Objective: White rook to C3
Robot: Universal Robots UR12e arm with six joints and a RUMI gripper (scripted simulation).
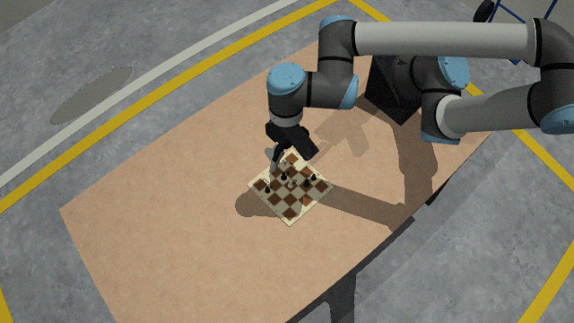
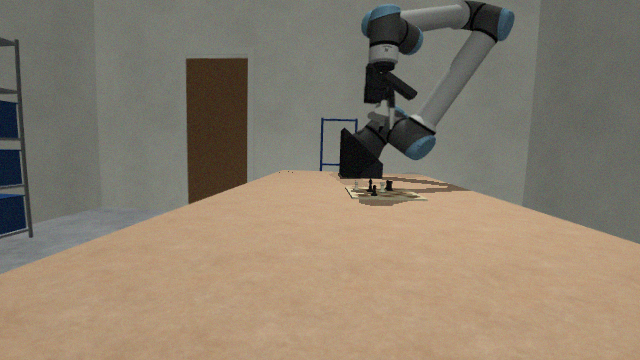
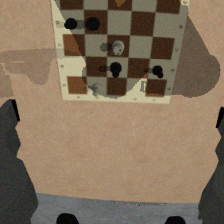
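The small chessboard [image 1: 291, 188] lies on the tan table and also shows in the wrist view [image 3: 119, 47] and, far off, in the exterior view [image 2: 385, 194]. Three pale pieces stand on it. One has a round top near the middle [image 3: 118, 48], one is grey on the near edge row [image 3: 95, 89], and one is blocky on that same row [image 3: 142, 86]. The blocky one looks like the white rook, but I cannot be sure. Several black pieces [image 3: 115, 68] stand around them. My gripper [image 1: 275, 161] [image 2: 390, 117] is open and empty. It hangs high above the board's edge.
The arm's black base [image 2: 359, 159] stands just behind the board. A blue frame [image 2: 337, 142] is beyond the table. The table's near edge shows low in the wrist view [image 3: 115, 197]. A shelf [image 2: 12, 145] and a door [image 2: 216, 127] are far off.
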